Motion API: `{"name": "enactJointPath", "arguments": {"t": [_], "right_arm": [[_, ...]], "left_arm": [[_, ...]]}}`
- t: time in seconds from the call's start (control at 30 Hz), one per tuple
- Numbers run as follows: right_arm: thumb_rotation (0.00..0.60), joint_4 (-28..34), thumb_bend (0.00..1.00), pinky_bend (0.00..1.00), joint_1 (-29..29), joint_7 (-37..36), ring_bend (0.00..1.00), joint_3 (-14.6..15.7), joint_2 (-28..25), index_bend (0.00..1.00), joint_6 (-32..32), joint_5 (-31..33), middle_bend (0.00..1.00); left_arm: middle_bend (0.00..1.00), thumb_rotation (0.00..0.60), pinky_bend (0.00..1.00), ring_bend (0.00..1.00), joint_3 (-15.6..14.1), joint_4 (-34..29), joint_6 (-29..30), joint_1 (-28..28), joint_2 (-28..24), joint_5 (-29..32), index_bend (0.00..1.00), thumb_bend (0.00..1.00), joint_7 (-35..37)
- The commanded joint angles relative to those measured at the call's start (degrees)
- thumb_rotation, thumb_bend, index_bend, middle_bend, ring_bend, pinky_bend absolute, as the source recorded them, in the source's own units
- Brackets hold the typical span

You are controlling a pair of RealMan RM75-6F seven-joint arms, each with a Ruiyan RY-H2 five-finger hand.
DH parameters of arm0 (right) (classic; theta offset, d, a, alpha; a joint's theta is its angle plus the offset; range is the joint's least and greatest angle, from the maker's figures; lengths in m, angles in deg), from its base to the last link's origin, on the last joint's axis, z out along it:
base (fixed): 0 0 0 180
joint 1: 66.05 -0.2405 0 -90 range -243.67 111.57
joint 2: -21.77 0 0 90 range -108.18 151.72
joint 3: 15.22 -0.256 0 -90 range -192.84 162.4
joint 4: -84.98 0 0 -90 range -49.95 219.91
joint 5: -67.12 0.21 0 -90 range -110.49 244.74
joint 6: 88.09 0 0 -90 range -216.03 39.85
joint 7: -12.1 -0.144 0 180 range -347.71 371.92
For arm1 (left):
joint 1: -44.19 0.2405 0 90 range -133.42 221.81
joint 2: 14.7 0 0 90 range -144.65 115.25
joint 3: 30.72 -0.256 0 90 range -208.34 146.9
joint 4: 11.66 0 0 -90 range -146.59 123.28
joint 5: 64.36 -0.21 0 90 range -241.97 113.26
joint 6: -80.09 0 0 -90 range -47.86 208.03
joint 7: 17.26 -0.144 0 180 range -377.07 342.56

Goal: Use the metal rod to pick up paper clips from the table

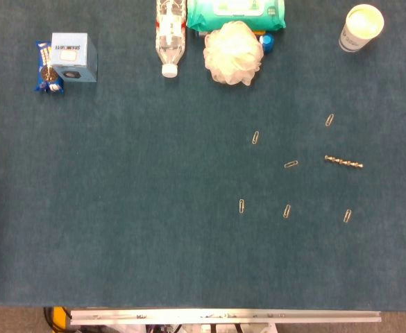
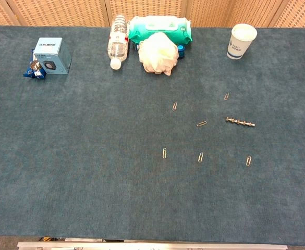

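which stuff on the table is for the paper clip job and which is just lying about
For the job:
- metal rod, lying at the right
- paper clips, six loose ones scattered around it

Just lying about:
- water bottle
- wipes pack
- bath sponge
- paper cup
- blue box
- snack packet

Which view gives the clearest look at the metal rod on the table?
The head view: the metal rod lies seen from straight above, its beaded segments distinct against the teal table. The chest view shows the same rod at a slant, slightly smaller, still unobstructed, with paper clips around it.
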Motion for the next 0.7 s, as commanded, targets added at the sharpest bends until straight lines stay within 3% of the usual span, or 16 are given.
{"name": "enactJointPath", "arguments": {"t": [0.03,0.43,0.7], "right_arm": [[0.6,-0.3,0.0,0.65,-0.7,0.3,0.45,0.2,0.4,0.64,-1.4,0.0,0.47],[0.6,1.6,0.0,0.62,-2.6,2.1,0.44,-0.9,1.0,0.64,-3.0,0.4,0.47],[0.6,7.3,0.0,0.58,-3.7,8.8,0.38,-1.8,1.3,0.64,-5.8,5.1,0.43]], "left_arm": [[0.59,0.6,0.82,0.56,-0.5,0.5,-0.2,0.4,-0.2,0.0,0.57,0.14,0.8],[0.58,0.6,0.82,0.56,-0.6,0.6,0.8,2.1,-0.6,1.4,0.61,0.14,1.2],[0.58,0.6,0.81,0.56,-1.0,2.0,-0.2,1.9,-1.4,0.5,0.61,0.14,3.4]]}}
